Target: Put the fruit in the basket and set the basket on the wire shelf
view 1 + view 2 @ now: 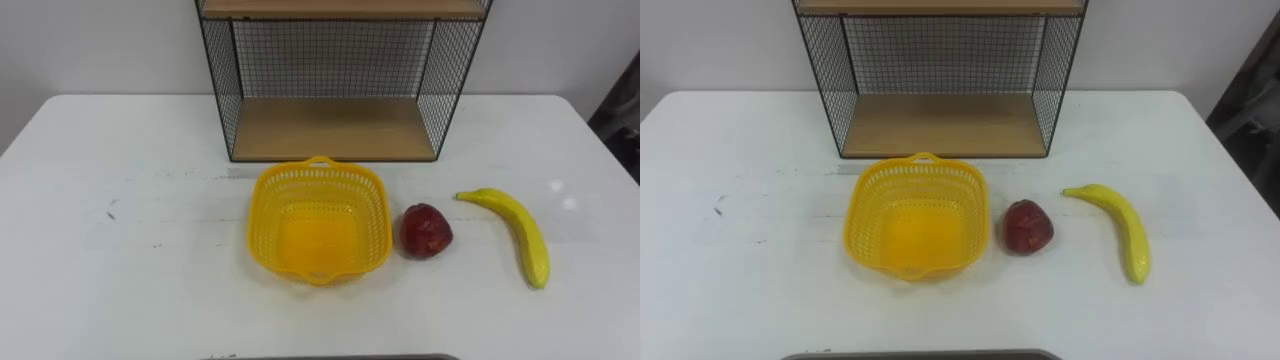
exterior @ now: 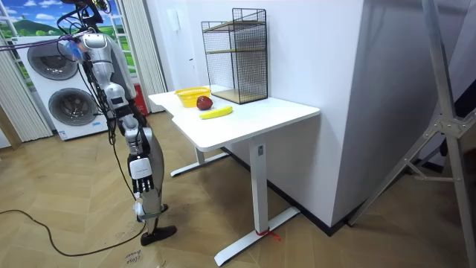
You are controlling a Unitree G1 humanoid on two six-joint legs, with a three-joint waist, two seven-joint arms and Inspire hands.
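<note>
White desk (image 1: 120, 280) holds empty basket (image 1: 318, 222), apple (image 1: 427, 231) just beside, banana (image 1: 520, 232) further right; nothing loaded, one hand open and empty, the other's state cannot be told, apple likely first.

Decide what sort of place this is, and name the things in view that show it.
Probably a home laundry or utility room, possibly staged: stacked washing machines stand beside long curtains, the floor is wood, and a white table carries a wire shelf.

Yellow perforated plastic basket (image 1: 318, 220); glossy dark-red apple (image 1: 427, 231); smooth yellow banana (image 1: 517, 232); matt white bench (image 1: 120, 260); black wire-mesh shelf (image 1: 340, 60) with matt wooden boards.
</note>
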